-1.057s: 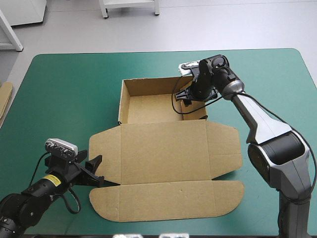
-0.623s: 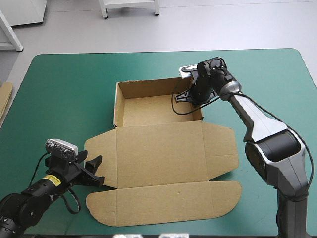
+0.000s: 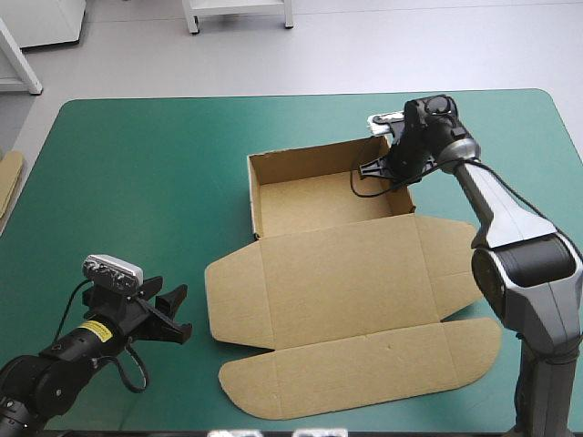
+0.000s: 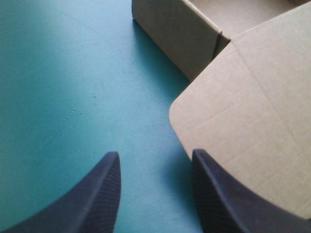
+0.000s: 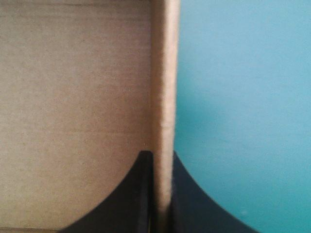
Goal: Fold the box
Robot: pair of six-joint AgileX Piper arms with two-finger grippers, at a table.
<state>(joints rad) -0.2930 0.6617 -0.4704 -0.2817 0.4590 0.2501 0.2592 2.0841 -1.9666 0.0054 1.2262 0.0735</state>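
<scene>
One counter (image 3: 137, 155) carries one box (image 3: 337, 264). The box has one open tray (image 3: 323, 200) and one flat lid (image 3: 364, 291). The lid shows two side flaps and one long front strip with two rounded ends. Three tray walls show in the high view: far, left and right. Two tools are in sight, the left tool (image 3: 178, 314) and the right tool (image 3: 375, 169), each with two fingers (image 4: 97, 194), four in all. One piece of spare board (image 3: 8, 182) shows at the counter's left edge.
</scene>
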